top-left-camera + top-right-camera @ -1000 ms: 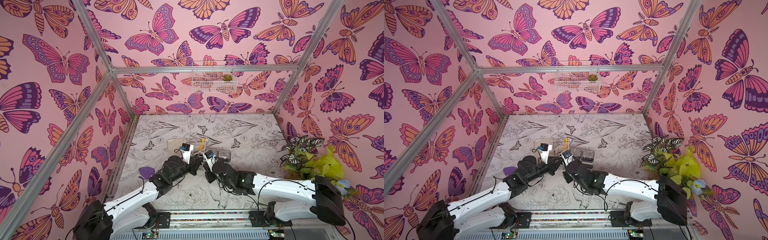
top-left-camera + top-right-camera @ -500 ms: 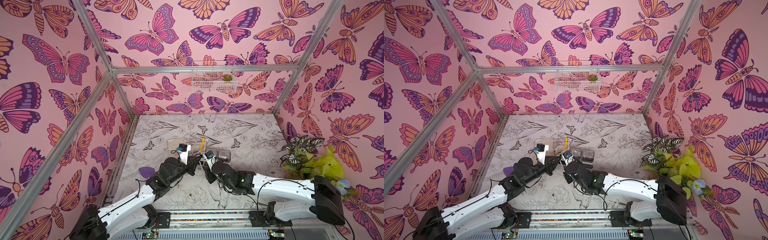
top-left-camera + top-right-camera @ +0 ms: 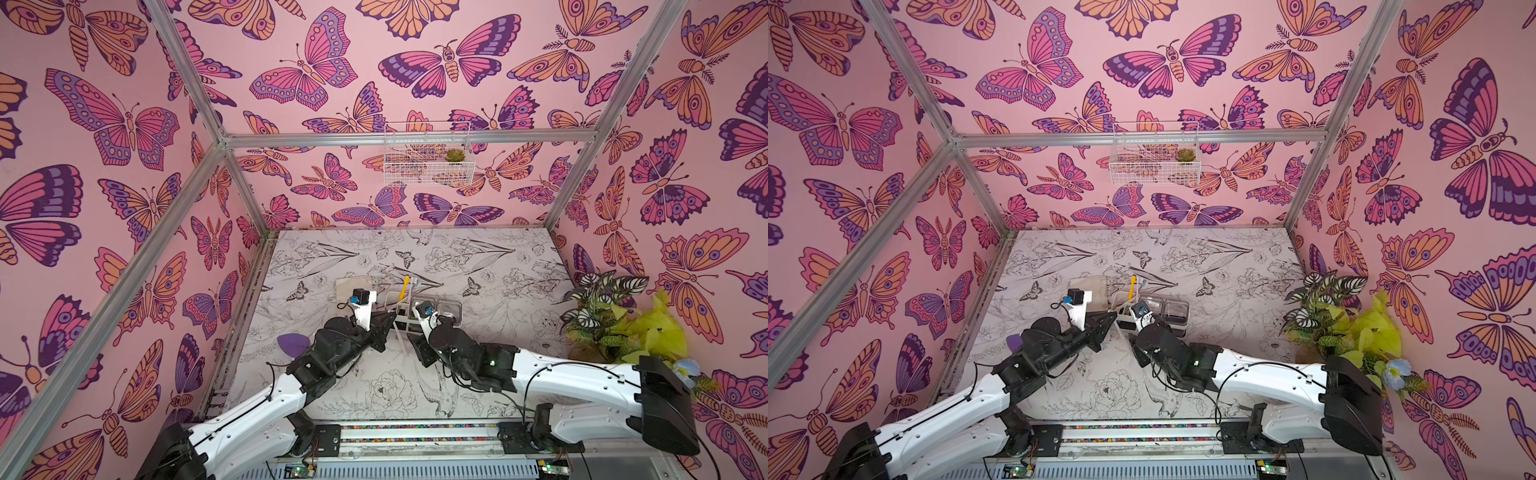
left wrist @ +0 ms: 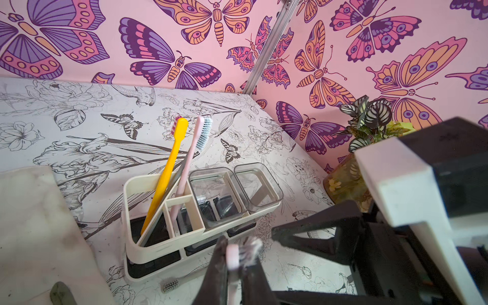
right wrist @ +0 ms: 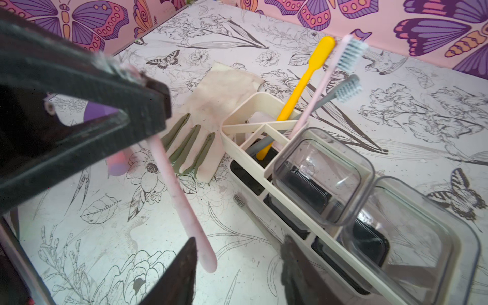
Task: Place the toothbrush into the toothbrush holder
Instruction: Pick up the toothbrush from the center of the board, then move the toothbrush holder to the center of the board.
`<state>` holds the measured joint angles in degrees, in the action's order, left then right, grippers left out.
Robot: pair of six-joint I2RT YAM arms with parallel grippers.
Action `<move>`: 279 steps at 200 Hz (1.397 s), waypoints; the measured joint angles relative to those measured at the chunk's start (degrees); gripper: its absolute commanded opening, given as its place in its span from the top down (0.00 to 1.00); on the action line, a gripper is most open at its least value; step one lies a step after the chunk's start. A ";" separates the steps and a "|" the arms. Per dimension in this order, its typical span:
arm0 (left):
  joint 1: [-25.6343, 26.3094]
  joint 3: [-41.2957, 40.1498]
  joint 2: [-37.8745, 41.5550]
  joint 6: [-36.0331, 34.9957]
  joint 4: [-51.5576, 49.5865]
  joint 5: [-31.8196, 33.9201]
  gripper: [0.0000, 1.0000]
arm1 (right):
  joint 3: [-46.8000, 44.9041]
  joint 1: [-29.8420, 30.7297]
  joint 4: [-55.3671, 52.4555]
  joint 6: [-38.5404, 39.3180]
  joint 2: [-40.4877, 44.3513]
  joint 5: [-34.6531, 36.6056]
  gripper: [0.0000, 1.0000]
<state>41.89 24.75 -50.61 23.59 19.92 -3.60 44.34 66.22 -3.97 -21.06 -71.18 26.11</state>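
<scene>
inside the toothbrush holder [image 4: 158, 245] lean three brushes [image 4: 165, 169], a cloth [image 4: 34, 224] just beside.

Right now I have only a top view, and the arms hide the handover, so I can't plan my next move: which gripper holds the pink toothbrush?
Observer: The left gripper is shut on the pink toothbrush, near its bristle end.
Operator: And the right one?
Observer: The right gripper is open. The handle's free end hangs between its jaws.
Operator: What is in the holder?
Observer: In the toothbrush holder, a yellow toothbrush, a second pink toothbrush and a grey toothbrush lean in the slotted compartment.
</scene>
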 measured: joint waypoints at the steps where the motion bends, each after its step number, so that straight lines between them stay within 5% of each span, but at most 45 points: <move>1: 0.00 0.00 0.02 -0.04 -0.02 0.00 1.00 | -0.09 0.00 -0.11 -0.15 0.17 0.15 0.29; 66: 0.00 0.44 0.02 -1.11 -0.94 1.14 1.00 | -6.49 -2.12 -6.69 0.57 14.19 7.26 0.10; 111: 0.00 4.07 -0.39 -2.73 -3.26 2.93 1.00 | -6.88 -12.61 -14.08 1.66 21.03 8.39 0.08; 174: -0.04 10.97 -2.60 -6.49 -4.70 5.40 1.00 | -4.87 -29.62 -18.23 2.23 16.06 0.85 0.09; 279: -0.33 17.18 -8.04 -13.00 -4.92 7.13 1.00 | -5.31 -32.13 -10.99 7.41 5.97 -5.68 0.09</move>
<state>41.56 41.93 -58.65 10.59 15.00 3.53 39.03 34.09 -14.96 -13.65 -65.21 20.43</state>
